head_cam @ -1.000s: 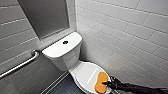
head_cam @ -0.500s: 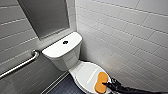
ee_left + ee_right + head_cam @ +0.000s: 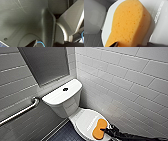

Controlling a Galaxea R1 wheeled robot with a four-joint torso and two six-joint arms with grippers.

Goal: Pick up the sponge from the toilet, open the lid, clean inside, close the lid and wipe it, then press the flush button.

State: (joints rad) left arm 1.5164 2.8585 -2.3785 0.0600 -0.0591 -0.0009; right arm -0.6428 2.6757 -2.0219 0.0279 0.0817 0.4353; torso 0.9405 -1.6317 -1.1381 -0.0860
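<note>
Sponge (image 3: 99,128) lies flat on the closed lid (image 3: 83,119), on the front half, away from the tank and toward the side nearest the tiled wall (image 3: 130,84). Its long axis runs roughly across the lid, from side to side.

Right gripper (image 3: 107,128) comes in from the lower right and its tip touches the sponge's wall-side edge, about at the narrowed waist. Right wrist view: orange foam sits right at the tip, with the white lid rim showing around it. Can't tell whether the right jaws are spread or clamped on the foam. The sponge looks seated on the lid, not lifted.

Toilet (image 3: 62,103): tank top is level, with the flush button (image 3: 65,89) dark and round at its centre, well apart from the gripper. The bowl sits in the corner, with the grab bar (image 3: 20,112) on the wall to the tank's side. Dark tiled floor (image 3: 62,134) shows beside the bowl.

Left side: the wrist camera faces dark robot panels (image 3: 31,22) up close, with a blue cable (image 3: 40,42) at the edge. Left jaws are open.
</note>
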